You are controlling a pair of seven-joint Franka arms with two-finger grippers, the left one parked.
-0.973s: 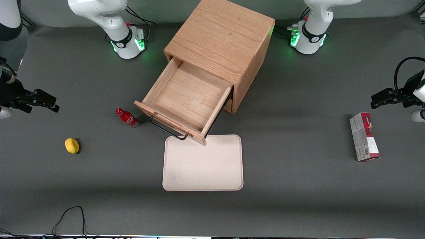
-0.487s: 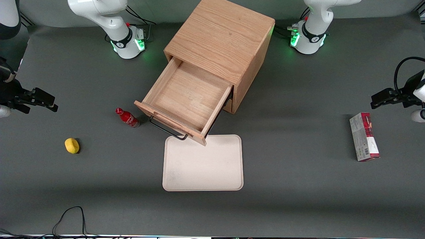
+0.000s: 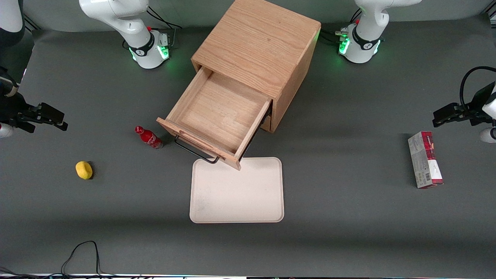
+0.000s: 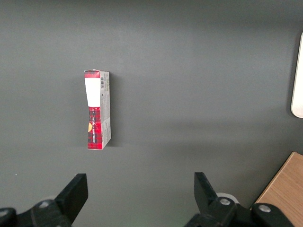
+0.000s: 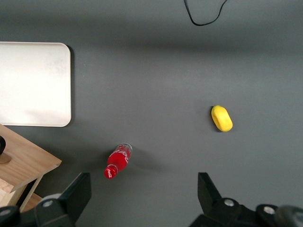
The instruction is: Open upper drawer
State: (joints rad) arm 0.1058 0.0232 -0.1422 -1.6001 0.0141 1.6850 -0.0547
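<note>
Above table, gripper [image 5: 142, 198] fingers [image 5: 78, 191] apart, upper drawer [image 3: 217, 116] open

Light oak drawer [image 3: 221, 112] with black handle [image 3: 193, 152]; black end effector [image 3: 48, 116]; red bottle [image 3: 148, 138]; yellow lemon [image 3: 83, 170]; cream tray [image 3: 237, 190]; dark grey counter [image 3: 348, 217].

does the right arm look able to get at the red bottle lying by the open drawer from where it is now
Probably yes. The gripper hangs with fingers open above bare grey mat toward the working arm's end, and the small red plastic bottle lies in the open beside the pulled-out light oak upper drawer; only its thin black bar handle crowds one side.
</note>
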